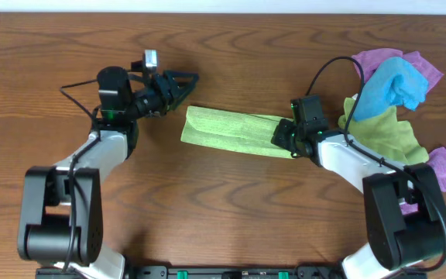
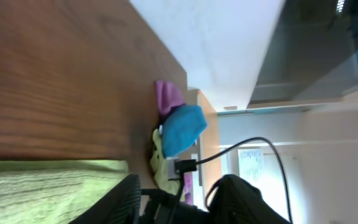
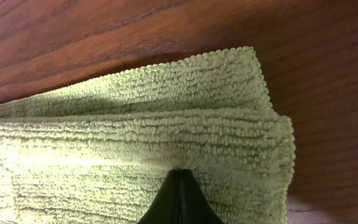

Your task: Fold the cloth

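On a brown wooden table (image 1: 231,205), the bright lime-green microfibre cloth (image 1: 223,129) lies folded into a long band at centre, the right gripper (image 1: 283,136) closed with its tip on the band's right end, the left gripper (image 1: 184,81) parted and empty just above its left end.

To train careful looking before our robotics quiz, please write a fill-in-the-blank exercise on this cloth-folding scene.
1. The cloth lies as a long folded strip on the ___.
2. The right gripper, its tip on the cloth, is ___.
3. The left gripper, off the cloth, holds ___.
4. The topmost cloth in the pile is ___.
Missing words: table; shut; nothing; blue.
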{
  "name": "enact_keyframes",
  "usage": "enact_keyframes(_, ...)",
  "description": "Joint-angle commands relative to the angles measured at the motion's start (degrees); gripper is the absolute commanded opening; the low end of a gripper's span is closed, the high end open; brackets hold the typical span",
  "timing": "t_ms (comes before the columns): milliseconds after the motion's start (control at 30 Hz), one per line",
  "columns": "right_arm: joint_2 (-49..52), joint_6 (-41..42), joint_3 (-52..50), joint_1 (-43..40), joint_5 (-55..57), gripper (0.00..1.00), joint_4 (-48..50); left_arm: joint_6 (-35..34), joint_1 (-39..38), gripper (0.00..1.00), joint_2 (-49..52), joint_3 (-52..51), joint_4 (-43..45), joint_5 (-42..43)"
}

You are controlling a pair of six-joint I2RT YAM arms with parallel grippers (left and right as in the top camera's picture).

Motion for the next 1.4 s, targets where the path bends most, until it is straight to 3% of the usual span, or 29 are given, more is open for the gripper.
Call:
enact_keyframes(0,1.4,0.7,0.0,-0.5,2.1,0.01,-0.7,0.5,0.5,0.47,-1.0,0.9,-1.1,0.6)
enact_keyframes(133,1.4,0.7,0.0,-0.5,2.1,0.02,-0.7,5.8,0.1,0.53,-0.9,0.9,-9.7,-0.4)
enact_keyframes(233,1.4,0.7,0.0,-0.5,2.0,0.02,-0.7,10.0,-1.1,0.51,-0.9,0.9,-14.4,-3.0)
enact_keyframes(333,1.3,0.7,0.1,-0.5,0.5,0.03,-0.7,13.1,-3.0,0.35,-0.9,0.9,-17.6,-6.6)
enact_keyframes(400,1.1,0.7,0.1,-0.5,-0.9,0.13,-0.7,15.2,-4.5,0.17,-0.9,0.9,-20.3,-9.3)
enact_keyframes(467,0.9,0.7,0.1,-0.5,-2.3,0.21,-0.7,16.7,-6.2,0.06,-0.9,0.9,-23.8,-13.0)
enact_keyframes(600,0.1,0.7,0.1,-0.5,-4.0,0.32,-0.5,17.2,-9.9,0.06,-0.9,0.9,-31.6,-24.3)
enact_keyframes(767,-2.5,0.7,0.1,-0.5,-5.9,0.57,1.5,17.6,-15.1,0.06,-0.6,0.9,-36.3,-39.5)
enact_keyframes(1067,-11.0,0.7,0.1,-0.5,-7.2,0.99,1.3,18.6,-19.1,0.06,0.7,0.9,-36.9,-54.5)
enact_keyframes(1367,-14.8,0.5,0.0,-4.0,-1.2,0.99,-13.3,18.4,-19.1,0.06,6.2,0.9,-36.4,-53.8)
